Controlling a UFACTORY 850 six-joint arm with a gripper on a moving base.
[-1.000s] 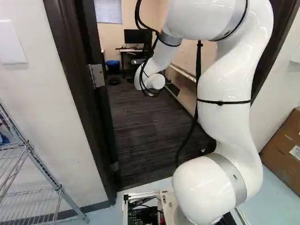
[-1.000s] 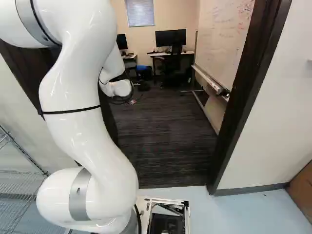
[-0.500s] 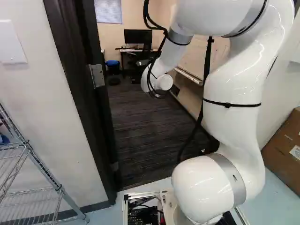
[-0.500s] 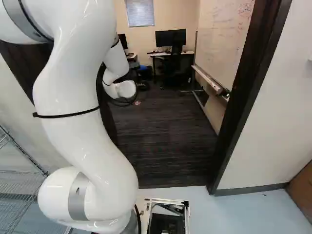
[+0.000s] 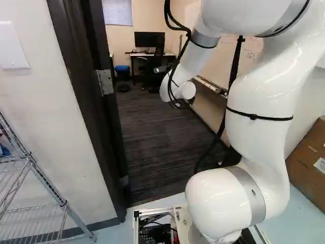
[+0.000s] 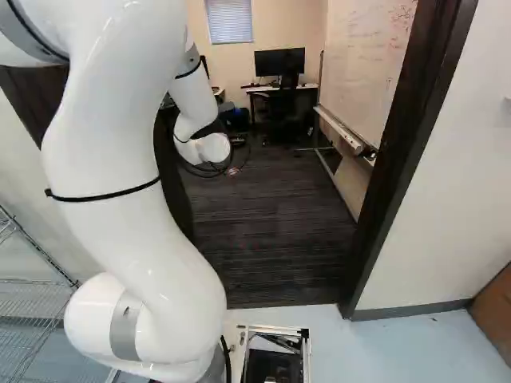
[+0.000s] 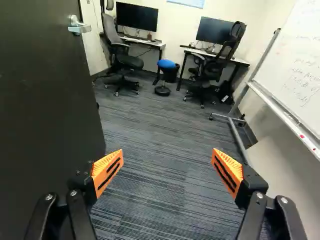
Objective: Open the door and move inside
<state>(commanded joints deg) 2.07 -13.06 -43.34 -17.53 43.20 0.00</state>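
While I watch remotely, the open door (image 7: 45, 115) stands beside my hand (image 6: 231, 170), long axis upright, handle (image 7: 79, 26) edge pointing ahead, fingers (image 7: 108, 171) spread apart.

Carpet (image 7: 160, 145): dark, striped, beneath and ahead of the claw (image 6: 232, 170). Well ahead of the claw, two desks, the left (image 7: 152, 43) bearing a monitor (image 7: 136, 16), the right (image 7: 241, 62) bearing another monitor (image 7: 215, 30). One black chair (image 7: 129, 61) at each, the second chair (image 7: 215, 70) before the right monitor. Blue-topped stool (image 7: 166, 64) between the desks. Whiteboard (image 7: 300, 65), handwritten on, ahead and to the claw's right. Window blind (image 5: 117, 12) beyond the claw. Wire rack (image 5: 63, 203) behind it, leftward; carton (image 5: 307, 157) behind it, rightward.
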